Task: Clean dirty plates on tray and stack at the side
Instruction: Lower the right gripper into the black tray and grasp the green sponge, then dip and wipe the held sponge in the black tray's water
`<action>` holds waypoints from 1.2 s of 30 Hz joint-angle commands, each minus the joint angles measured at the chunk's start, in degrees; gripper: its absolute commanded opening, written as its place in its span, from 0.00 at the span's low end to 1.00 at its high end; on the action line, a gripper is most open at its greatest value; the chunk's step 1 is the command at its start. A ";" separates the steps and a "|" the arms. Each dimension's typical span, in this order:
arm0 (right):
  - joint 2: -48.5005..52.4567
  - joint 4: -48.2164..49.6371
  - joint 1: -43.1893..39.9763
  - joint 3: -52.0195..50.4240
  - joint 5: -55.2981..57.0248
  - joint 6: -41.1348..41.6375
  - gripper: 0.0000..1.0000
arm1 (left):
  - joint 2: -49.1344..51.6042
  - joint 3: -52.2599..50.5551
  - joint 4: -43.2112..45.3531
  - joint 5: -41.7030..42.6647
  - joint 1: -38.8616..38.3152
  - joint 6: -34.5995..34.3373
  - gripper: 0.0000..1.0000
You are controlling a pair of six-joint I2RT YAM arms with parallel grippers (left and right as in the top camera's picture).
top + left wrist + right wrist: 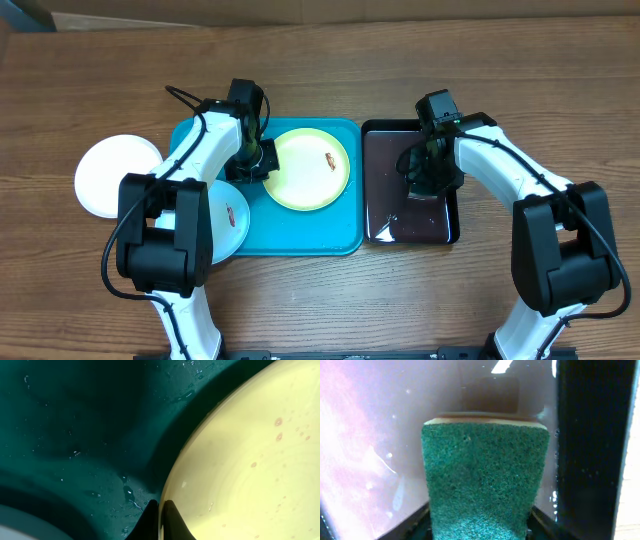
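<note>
Yellow-green plate point(311, 168) rim between left fingers point(173, 521)

No legible text, no labels or numbers — nothing readable

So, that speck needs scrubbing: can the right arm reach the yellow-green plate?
Probably yes: the yellow-green plate sits uncovered on the tray near the right gripper; the left gripper pinches only its far rim.

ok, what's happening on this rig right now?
Left hand is pinched on the rim of the specked yellow-green plate on the turquoise tray. Right hand is down in the black pan with a green sponge between its jaws; firm grip unclear. White plate sits off the tray, left of it.
</note>
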 commanded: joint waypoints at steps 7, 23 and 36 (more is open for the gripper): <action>-0.85 -0.07 0.17 -0.59 0.79 0.15 0.46 | 0.61 -0.72 0.72 -2.32 0.00 -4.85 0.04; -0.85 -0.26 0.17 -0.59 -0.72 0.15 0.40 | 0.61 -0.72 1.29 -2.36 0.00 -6.23 0.04; -0.85 -0.70 0.17 -0.59 -0.72 0.15 0.49 | 0.61 -0.72 1.38 -2.40 0.00 -6.21 0.04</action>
